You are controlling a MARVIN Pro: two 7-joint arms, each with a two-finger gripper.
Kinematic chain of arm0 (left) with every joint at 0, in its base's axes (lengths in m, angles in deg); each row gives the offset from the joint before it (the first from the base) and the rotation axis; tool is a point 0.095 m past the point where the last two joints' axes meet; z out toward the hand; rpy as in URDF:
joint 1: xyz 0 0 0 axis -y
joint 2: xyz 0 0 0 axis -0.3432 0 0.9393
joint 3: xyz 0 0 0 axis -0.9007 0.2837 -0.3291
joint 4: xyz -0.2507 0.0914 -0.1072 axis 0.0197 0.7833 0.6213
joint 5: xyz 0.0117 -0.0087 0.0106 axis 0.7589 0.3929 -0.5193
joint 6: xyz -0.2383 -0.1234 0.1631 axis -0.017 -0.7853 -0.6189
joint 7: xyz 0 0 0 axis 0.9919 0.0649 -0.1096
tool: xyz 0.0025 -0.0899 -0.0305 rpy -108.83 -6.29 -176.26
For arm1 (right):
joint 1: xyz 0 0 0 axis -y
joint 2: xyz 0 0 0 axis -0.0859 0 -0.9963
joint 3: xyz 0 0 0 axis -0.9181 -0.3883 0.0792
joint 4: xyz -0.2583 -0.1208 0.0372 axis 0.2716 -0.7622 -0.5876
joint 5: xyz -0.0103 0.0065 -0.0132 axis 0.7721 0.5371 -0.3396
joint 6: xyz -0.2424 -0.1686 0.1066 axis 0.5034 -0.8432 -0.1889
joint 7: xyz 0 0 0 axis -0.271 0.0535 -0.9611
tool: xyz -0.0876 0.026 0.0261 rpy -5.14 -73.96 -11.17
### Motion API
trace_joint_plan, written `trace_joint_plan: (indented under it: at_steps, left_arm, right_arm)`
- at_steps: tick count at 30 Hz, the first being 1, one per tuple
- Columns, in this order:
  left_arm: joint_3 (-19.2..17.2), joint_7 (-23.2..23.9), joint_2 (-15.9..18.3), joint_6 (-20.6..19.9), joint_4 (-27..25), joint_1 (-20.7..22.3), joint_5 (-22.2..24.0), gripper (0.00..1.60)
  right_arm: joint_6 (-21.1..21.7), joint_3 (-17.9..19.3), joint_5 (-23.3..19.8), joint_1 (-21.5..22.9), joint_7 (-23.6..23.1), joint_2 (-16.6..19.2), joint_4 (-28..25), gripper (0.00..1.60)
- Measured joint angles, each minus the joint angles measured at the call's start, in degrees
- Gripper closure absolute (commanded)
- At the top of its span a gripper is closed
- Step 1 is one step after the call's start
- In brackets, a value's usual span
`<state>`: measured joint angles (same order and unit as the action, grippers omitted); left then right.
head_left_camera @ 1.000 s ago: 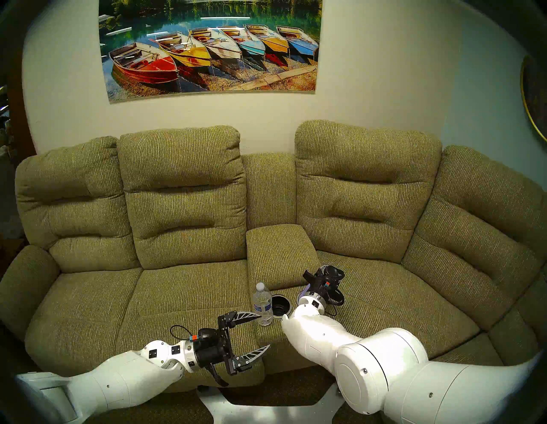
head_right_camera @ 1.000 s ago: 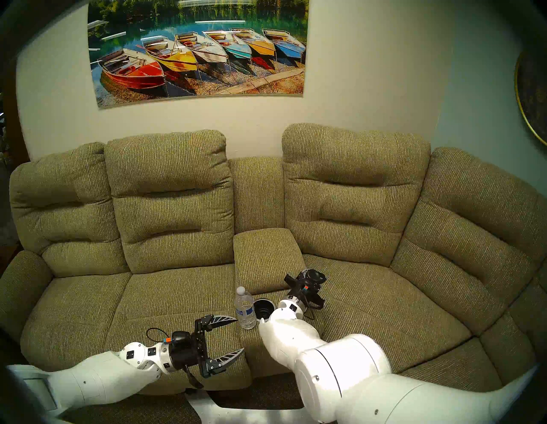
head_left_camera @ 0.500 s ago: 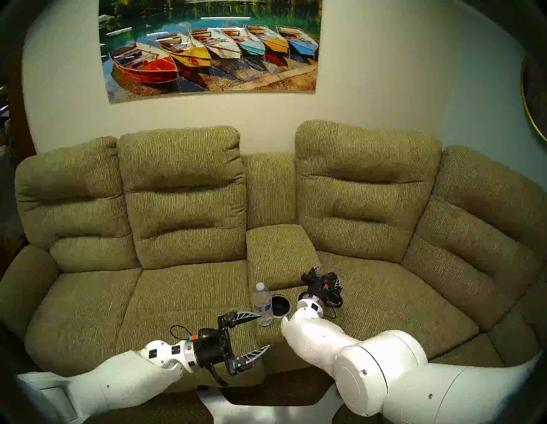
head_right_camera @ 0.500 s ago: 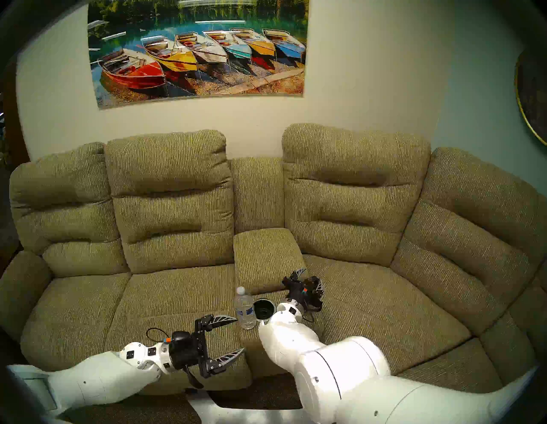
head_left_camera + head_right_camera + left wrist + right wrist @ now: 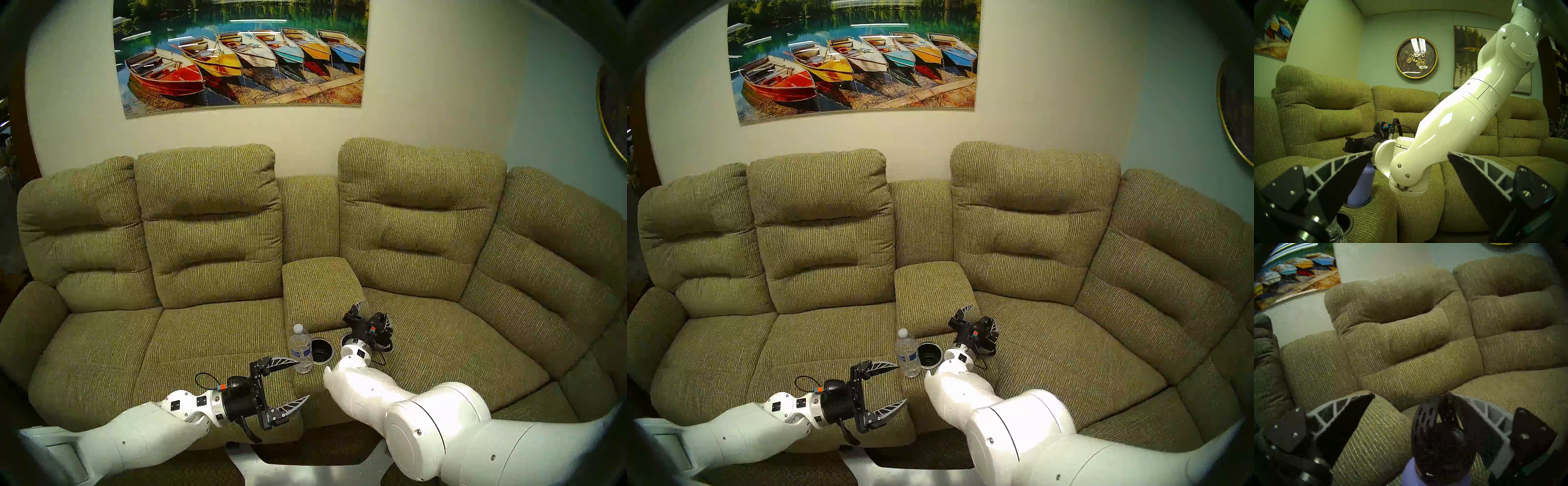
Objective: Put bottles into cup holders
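The lavender flask (image 5: 1361,186) stands upright in the far cup holder (image 5: 1370,199); in the head views my right wrist hides it. Its black cap (image 5: 1440,438) and purple shoulder show between the fingers of my right gripper (image 5: 375,315), which is open around the cap and not clamped on it. The clear water bottle (image 5: 300,349) stands upright on the console, beside the empty near cup holder (image 5: 320,351). My left gripper (image 5: 303,378) is open and empty, and its upper fingertip is close to the bottle's base.
The olive-green sofa (image 5: 210,339) fills the view. The raised padded armrest (image 5: 319,288) rises just behind the cup holders. My right forearm (image 5: 359,390) lies across the front of the console. A boat picture (image 5: 241,57) hangs above.
My right gripper has opened and let go of the flask, which now stands in the cup holder. The left arm and the water bottle have not moved.
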<state>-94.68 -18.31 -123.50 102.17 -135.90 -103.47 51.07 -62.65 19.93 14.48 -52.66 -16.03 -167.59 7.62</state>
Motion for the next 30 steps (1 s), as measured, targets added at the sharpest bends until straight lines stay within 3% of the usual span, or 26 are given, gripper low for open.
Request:
trace_joint_plan:
  at_steps: [15, 25, 30]
  left_arm:
    - [0.0, 0.0, 0.0, 0.0, 0.0, 0.0, 0.0, 0.0]
    - [0.0, 0.0, 0.2, 0.1, -0.4, -0.1, -0.1, 0.0]
    - [0.0, -0.8, 1.5, 0.1, -1.8, -1.0, -0.7, 0.0]
  right_arm:
    - [-0.3, -3.5, 9.9, -9.8, 11.0, 5.3, -12.0, 0.0]
    - [-0.4, -1.9, 13.0, -14.4, 17.5, 10.2, -19.8, 0.0]
    - [-0.4, -0.9, 14.0, -17.0, 17.7, 12.1, -23.9, 0.0]
